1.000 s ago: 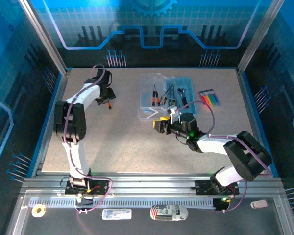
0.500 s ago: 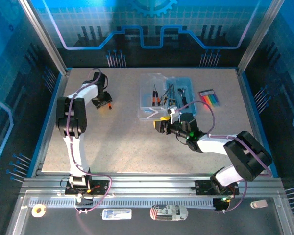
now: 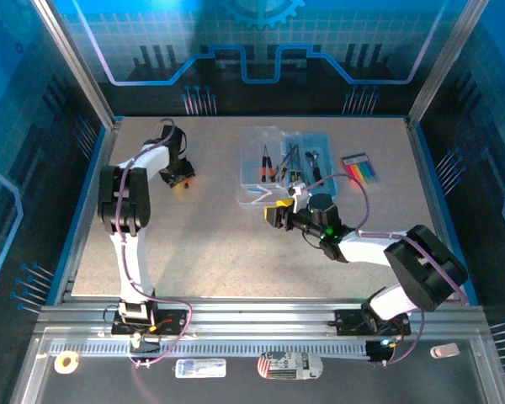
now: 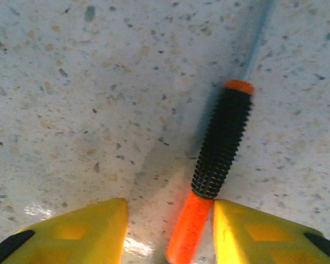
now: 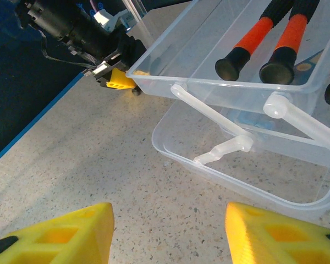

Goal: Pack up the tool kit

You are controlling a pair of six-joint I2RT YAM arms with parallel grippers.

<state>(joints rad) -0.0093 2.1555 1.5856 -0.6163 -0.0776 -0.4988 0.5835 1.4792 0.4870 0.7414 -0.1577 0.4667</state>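
My left gripper (image 4: 170, 234), yellow fingers (image 4: 71, 234) apart, has dropped over the screwdriver (image 4: 220, 148) since a second ago. The orange butt now sits between the tips, not clamped. The tool lies flat on the speckled table (image 4: 71, 82) at far left, its long axis running away from the wrist, shaft pointing up and right in the wrist view. The left arm reaches far, elbow folded. My right gripper (image 5: 168, 231) has not moved — fingers apart, low before the clear tool case (image 5: 220, 93).

i run this robot lab booth remotely: blue circuit-print panels (image 3: 320, 42) at twelve o'clock, aluminium posts (image 3: 72, 59) at ten and two, speckled table (image 3: 210, 244), mounting rail (image 3: 261, 324) at six.
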